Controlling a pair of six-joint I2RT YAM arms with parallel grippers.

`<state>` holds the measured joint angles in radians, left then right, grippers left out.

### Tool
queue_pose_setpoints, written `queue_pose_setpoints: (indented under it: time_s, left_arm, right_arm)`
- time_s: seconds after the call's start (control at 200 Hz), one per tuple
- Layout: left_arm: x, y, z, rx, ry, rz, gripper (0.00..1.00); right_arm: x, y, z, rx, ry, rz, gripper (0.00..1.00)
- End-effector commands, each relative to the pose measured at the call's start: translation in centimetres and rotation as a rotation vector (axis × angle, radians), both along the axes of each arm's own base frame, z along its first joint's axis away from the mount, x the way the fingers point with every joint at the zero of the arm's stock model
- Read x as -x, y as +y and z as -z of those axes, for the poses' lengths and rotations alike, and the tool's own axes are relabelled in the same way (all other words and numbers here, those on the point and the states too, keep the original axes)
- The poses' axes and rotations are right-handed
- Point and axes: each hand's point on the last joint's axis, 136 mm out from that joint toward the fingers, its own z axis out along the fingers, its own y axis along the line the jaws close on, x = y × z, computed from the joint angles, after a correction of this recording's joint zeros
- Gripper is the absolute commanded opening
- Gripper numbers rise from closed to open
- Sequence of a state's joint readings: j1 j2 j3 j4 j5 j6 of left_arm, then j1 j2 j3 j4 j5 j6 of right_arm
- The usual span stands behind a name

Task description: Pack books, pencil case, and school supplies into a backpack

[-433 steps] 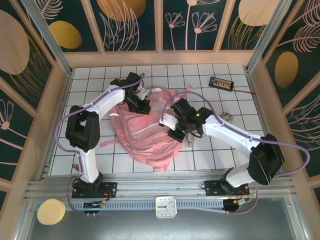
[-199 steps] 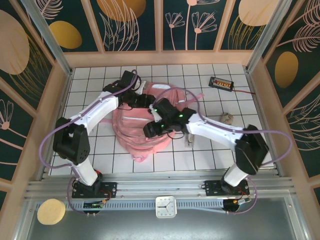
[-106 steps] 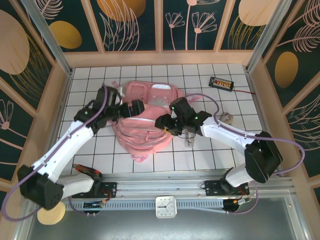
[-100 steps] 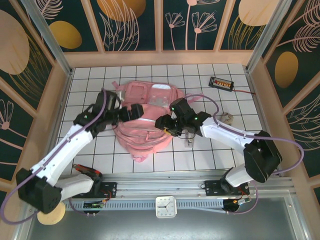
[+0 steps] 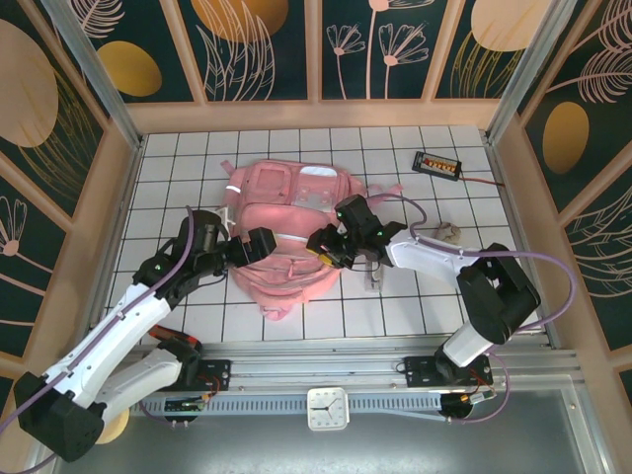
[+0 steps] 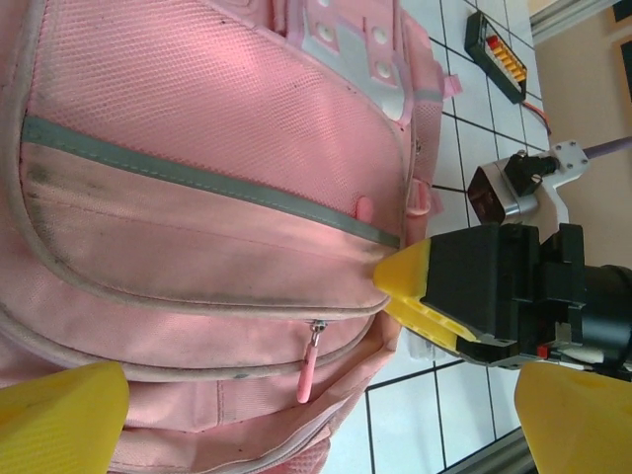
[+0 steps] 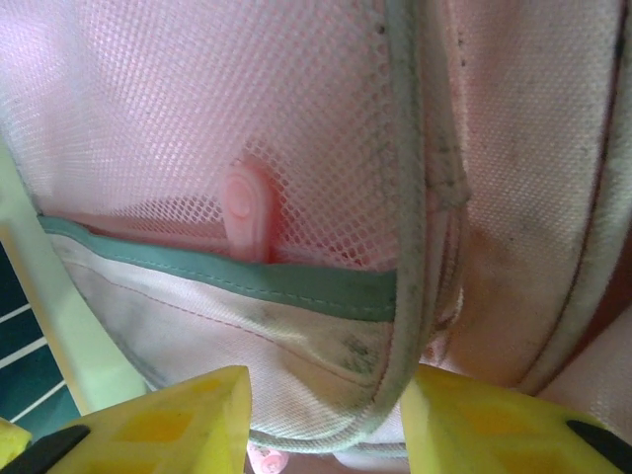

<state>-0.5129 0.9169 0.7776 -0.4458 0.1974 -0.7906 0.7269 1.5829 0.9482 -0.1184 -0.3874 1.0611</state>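
**Surface and enclosure.** The desk (image 5: 415, 296) was a white surface ruled into square tiles. It was enclosed by pale wooden framing with dark teal panels printed with leaf and flower outlines. An aluminium rail ran along the near edge, and a small white clock (image 5: 327, 409) was set in front of it. A small black device (image 5: 435, 163) with orange dots lay near the far right corner.

**Position of the work item.** The backpack (image 5: 286, 197) lay flat at the middle of the desk. The left hand (image 5: 261, 244) was at its left side and the right hand (image 5: 323, 249) at its right side.

**Differences between views.** The overhead view showed the whole layout. In the left wrist view the left hand's yellow fingers (image 6: 59, 420) were set wide apart, with nothing held. That view also showed a pink zipper pull (image 6: 307, 373) and a yellow fingertip of the right hand touching the backpack's edge. In the right wrist view a grey piped seam (image 7: 415, 197) passed between the right fingers (image 7: 168, 420), which were set fairly narrow. Whether the seam was clamped could not be told.

**Materials.** The backpack was made of soft pink fabric with an open-weave mesh panel (image 6: 197, 89) and a grey reflective strip (image 6: 197, 178). A rounded pink tab (image 7: 247, 212) was seen in front of the mesh.
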Motion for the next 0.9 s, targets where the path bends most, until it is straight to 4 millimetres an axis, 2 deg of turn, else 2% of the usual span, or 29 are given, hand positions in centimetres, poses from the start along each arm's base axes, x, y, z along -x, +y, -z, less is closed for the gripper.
queue_pose_setpoints:
  time_s: [0.0,0.46,0.64,0.756,0.846,0.896]
  left_arm:
    - [0.0,-0.4,0.4,0.005,-0.001,0.017,0.99]
    - [0.2,-0.5,2.0,-0.072,0.047,0.064,0.99]
    - [0.4,-0.2,2.5,-0.112,0.052,0.081,0.99]
    - [0.6,-0.2,2.9,-0.12,0.051,0.097,0.99]
    - [0.7,-0.4,2.9,-0.123,0.04,0.113,0.99]
    - [0.8,-0.5,3.0,-0.132,0.031,0.127,0.99]
  right_arm:
    - [-1.6,0.6,-3.1,-0.056,-0.071,0.045,0.43]
    - [-3.4,1.2,-7.1,-0.13,-0.134,0.122,0.42]
    - [-4.0,1.2,-8.3,-0.16,-0.157,0.172,0.32]
    - [-4.4,0.7,-8.2,-0.167,-0.161,0.226,0.19]
    - [-4.8,0.5,-8.6,-0.195,-0.171,0.273,0.16]
    - [-5.0,0.5,-8.6,-0.198,-0.17,0.295,0.09]
